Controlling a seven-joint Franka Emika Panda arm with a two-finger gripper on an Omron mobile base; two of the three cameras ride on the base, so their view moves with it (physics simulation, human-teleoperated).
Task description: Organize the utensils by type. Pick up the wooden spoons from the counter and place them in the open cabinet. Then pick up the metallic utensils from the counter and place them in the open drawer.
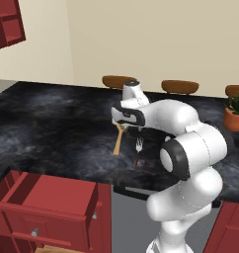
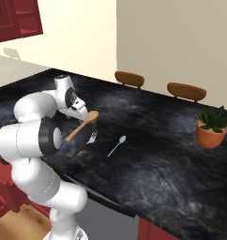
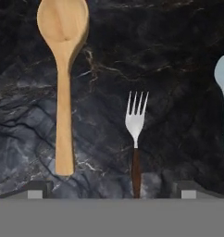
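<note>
My gripper (image 3: 114, 189) hovers open above the black counter (image 1: 52, 123), with nothing between its fingertips. In the hand view, the tan wooden spoon (image 3: 63, 92) lies to the left with its bowl far from me. The silver fork (image 3: 134, 125) with a dark handle lies in the middle, its handle end between my fingertips. The thin teaspoon (image 3: 223, 92) is at the right edge. The wooden spoon (image 2: 82, 125), the fork (image 2: 89, 139) and the teaspoon (image 2: 117, 146) lie side by side near the counter's front edge. The open drawer (image 1: 52, 197) juts out at lower left. The open cabinet (image 1: 5, 24) hangs at upper left.
A potted plant (image 2: 211, 126) in an orange pot stands on the counter at the right. Brown stool seats (image 1: 116, 80) line the counter's far edge. Red floor cabinets sit below the counter on both sides of the robot.
</note>
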